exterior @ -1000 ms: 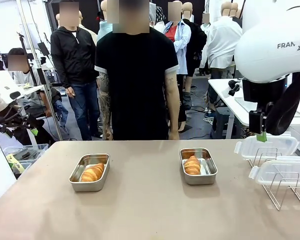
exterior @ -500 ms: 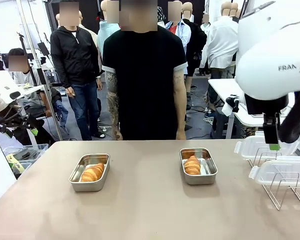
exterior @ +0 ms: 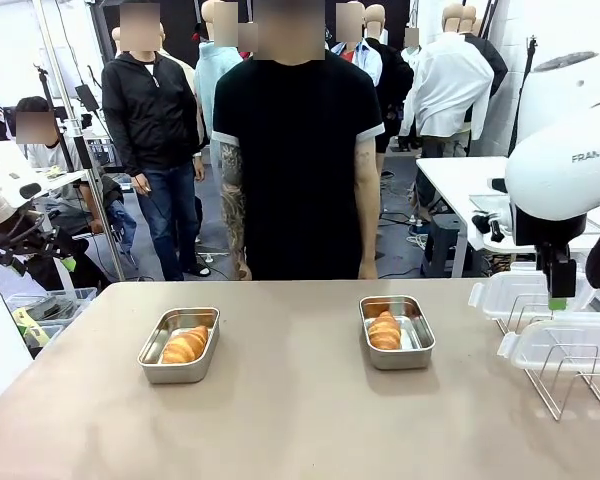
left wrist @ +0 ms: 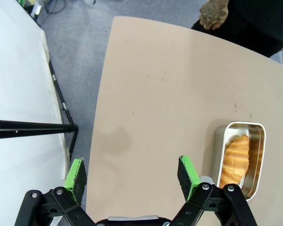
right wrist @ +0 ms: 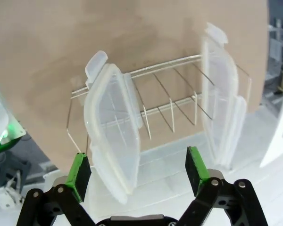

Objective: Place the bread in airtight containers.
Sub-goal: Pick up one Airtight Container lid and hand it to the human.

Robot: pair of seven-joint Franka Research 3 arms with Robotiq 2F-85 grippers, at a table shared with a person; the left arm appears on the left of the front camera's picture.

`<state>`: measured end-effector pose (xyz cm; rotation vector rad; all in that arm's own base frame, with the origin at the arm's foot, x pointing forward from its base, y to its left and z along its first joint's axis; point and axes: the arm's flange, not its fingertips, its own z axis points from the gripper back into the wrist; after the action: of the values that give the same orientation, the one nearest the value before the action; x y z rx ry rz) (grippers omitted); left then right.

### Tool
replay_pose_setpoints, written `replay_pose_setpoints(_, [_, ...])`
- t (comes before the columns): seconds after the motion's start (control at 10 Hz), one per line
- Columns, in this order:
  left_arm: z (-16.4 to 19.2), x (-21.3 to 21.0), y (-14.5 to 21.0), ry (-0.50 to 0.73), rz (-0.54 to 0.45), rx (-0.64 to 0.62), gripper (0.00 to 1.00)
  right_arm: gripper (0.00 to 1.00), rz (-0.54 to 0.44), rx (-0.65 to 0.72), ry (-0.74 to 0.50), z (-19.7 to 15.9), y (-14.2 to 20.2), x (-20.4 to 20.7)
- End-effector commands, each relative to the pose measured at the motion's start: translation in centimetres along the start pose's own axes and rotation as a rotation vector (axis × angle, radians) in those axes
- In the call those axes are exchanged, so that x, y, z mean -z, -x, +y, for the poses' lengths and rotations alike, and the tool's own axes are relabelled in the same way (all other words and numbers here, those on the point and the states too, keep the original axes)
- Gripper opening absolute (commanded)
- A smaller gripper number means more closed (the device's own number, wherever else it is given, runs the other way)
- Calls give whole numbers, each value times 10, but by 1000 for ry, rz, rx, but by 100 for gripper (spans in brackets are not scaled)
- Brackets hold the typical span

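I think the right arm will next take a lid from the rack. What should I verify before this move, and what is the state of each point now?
1. Right gripper open and empty: ok.
2. One clear lid in line with its opening, by the right wrist view: ok.
3. That lid and the second lid both stand in the wire rack: ok.
4. Croissant in the left container, croissant in the right container: ok.
5. Left gripper open and empty: ok.
6. Right gripper touching the lid: cannot tell.

left croissant (exterior: 185, 344) in left tub (exterior: 177, 374) | right croissant (exterior: 384, 330) in right tub (exterior: 398, 360) | lids (exterior: 525, 293) on rack (exterior: 566, 386), far right
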<state>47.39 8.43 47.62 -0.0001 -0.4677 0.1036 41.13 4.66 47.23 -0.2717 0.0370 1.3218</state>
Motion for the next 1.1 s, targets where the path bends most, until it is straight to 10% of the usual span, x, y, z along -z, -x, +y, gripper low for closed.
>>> replay_pose_setpoints(0.0, [0, -1, 1, -2, -1, -5, 100, 100, -1, -91, -49, -3, -7, 13])
replay_pose_setpoints(0.8, [0, -1, 1, -2, -1, -5, 100, 100, 113, -109, -96, -2, -31, 71])
replay_pose_setpoints(1.0, [0, -1, 1, -2, -1, -5, 100, 61, 110, -97, -94, 0, -32, 70])
